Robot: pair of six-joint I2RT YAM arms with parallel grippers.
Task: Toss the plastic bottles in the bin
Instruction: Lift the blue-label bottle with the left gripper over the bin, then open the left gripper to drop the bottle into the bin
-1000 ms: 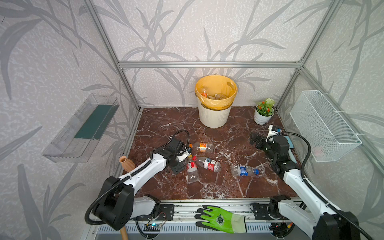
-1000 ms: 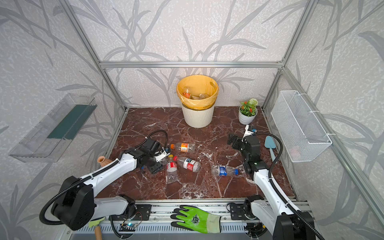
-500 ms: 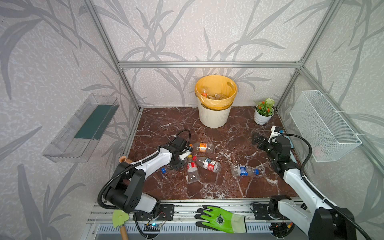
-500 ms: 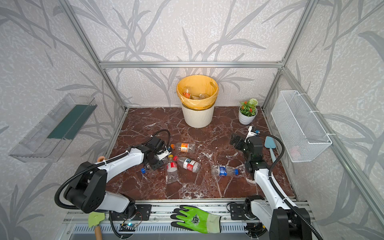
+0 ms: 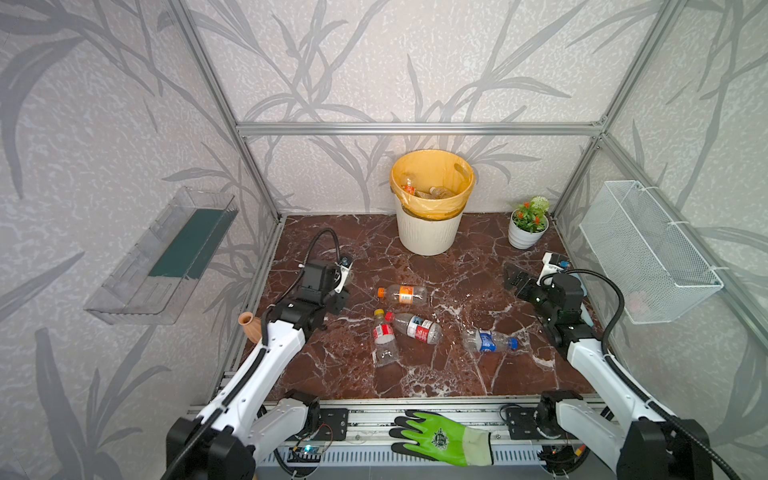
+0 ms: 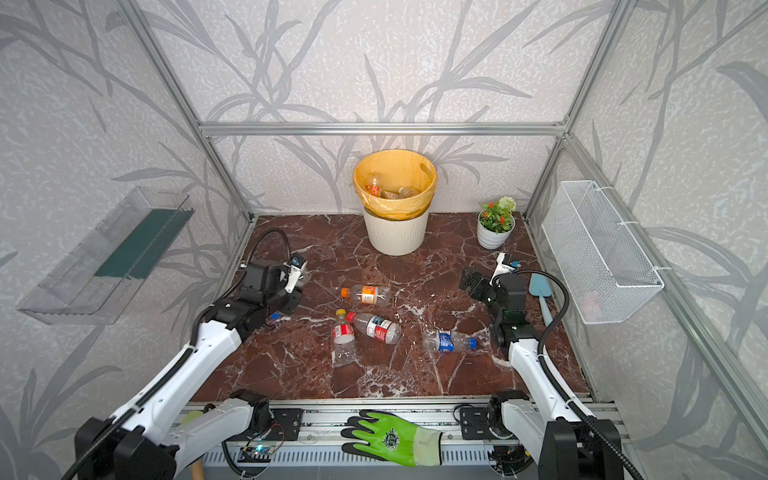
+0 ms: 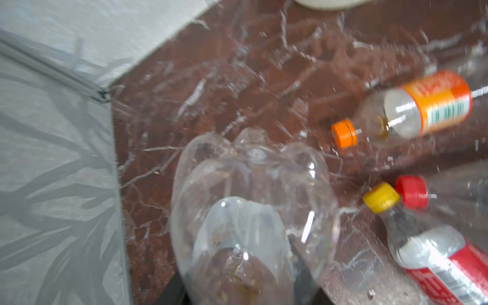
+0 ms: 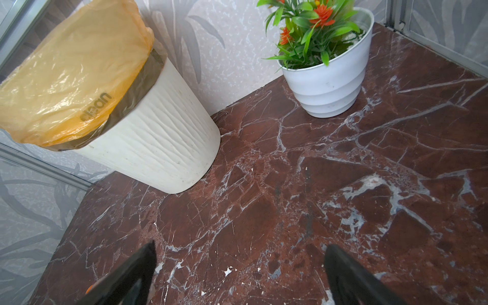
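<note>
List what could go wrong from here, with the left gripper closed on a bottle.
1. The clear bottle sticks far out beyond the left gripper, so it may pivot or slip in transit.
2. The bin stands tall at the back; a low release could hit its rim.
3. The orange-cap bottle lies close by and could get knocked away.

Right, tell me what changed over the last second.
The left pincer shut on a clear bottle and lifted it beside the four loose bottles. The right pincer stayed open and in place; those bottles and the bin did not move.
</note>
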